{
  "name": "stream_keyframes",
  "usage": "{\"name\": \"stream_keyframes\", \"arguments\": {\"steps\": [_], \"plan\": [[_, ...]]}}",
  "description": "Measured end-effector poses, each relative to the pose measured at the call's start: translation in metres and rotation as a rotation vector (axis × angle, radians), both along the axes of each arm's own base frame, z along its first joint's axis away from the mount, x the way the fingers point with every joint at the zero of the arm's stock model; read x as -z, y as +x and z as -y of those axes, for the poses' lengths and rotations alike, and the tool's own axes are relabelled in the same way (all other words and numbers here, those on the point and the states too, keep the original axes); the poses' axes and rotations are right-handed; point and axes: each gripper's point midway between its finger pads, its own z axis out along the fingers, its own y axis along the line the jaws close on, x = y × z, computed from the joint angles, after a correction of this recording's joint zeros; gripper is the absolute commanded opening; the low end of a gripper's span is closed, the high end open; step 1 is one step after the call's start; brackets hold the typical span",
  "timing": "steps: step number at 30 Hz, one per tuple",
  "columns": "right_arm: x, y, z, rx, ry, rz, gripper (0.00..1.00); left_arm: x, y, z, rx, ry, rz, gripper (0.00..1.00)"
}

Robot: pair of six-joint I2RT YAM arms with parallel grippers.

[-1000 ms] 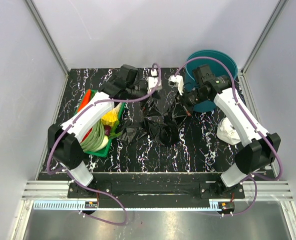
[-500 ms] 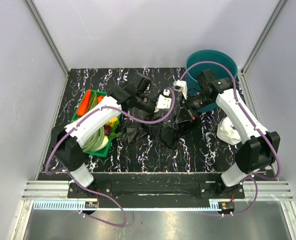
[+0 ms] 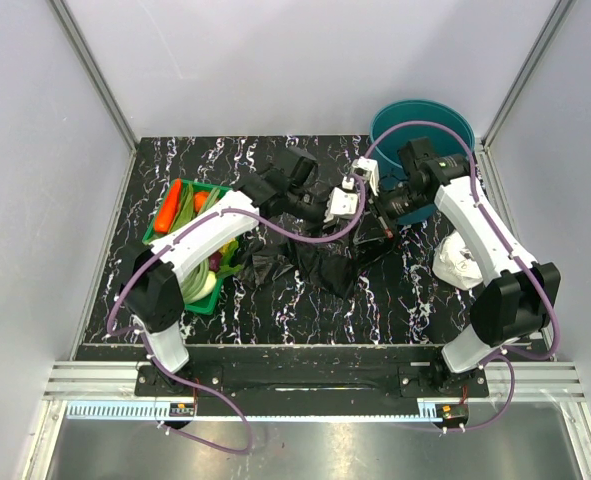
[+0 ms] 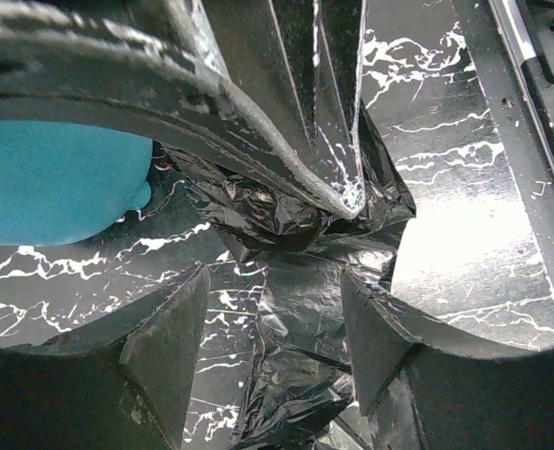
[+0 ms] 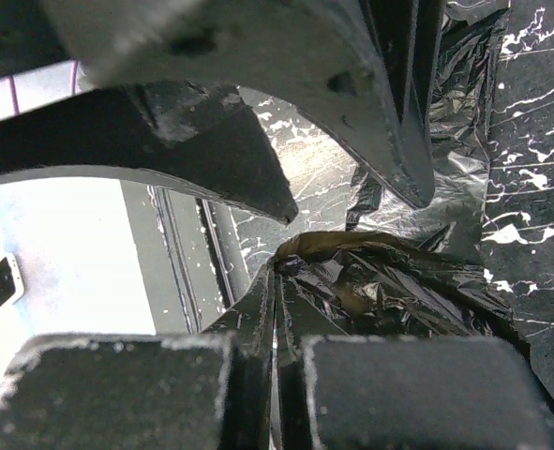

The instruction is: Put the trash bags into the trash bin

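Top view: the trash bin point(image 3: 440, 118) stands upright in the upper right of the frame, on the black marbled table point(image 3: 275, 320). The trash bag point(image 3: 320, 262) lies crumpled mid-frame, and its upper-right end runs up to where both grippers meet, just left of the bin's base. The left gripper point(image 3: 358, 212) reaches in from the left and the right gripper point(image 3: 383, 222) from the bin side, tips close together. You can't read either set of jaws from up here. A green vegetable tray point(image 3: 203, 303) is at the left with a carrot point(image 3: 168, 206) at its upper end, and a white object point(image 3: 455, 265) sits at the right.

Left wrist: your left gripper point(image 4: 269, 328) shows both fingers point(image 4: 164, 352) at the bottom of the frame. The jaws stand partly apart with bag film point(image 4: 286, 220) in the gap, and neither pad is visibly on it. The right gripper point(image 4: 347, 197) cuts in from the upper left, with film bunched at its tip. The bin wall point(image 4: 52, 187) is at the left edge.

Right wrist: the right gripper point(image 5: 277, 281) has its jaws pressed together at bottom centre, with the trash bag point(image 5: 389, 300) pinched at the tip and bulging out to the right. The left gripper point(image 5: 351, 208) hangs above, fingers apart, straddling the film just past the pinch.
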Motion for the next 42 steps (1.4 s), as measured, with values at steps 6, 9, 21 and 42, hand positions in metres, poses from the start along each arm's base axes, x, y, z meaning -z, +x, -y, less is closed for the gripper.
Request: {"name": "stream_keyframes", "arguments": {"steps": [6,9,21,42], "plan": [[-0.001,0.001,0.001,0.005,0.01,-0.003,0.0,0.009,0.002,0.003,-0.002,0.01,-0.019,0.66],[-0.002,0.001,0.001,0.006,0.013,-0.005,0.0,0.011,0.002,0.004,-0.002,0.01,-0.024,0.68],[0.006,0.002,0.001,0.01,0.005,-0.043,0.0,-0.006,0.001,0.014,0.005,-0.017,-0.004,0.6],[0.007,0.0,0.003,0.013,-0.002,-0.061,0.0,0.002,-0.011,0.018,0.054,0.01,0.002,0.43]]}}
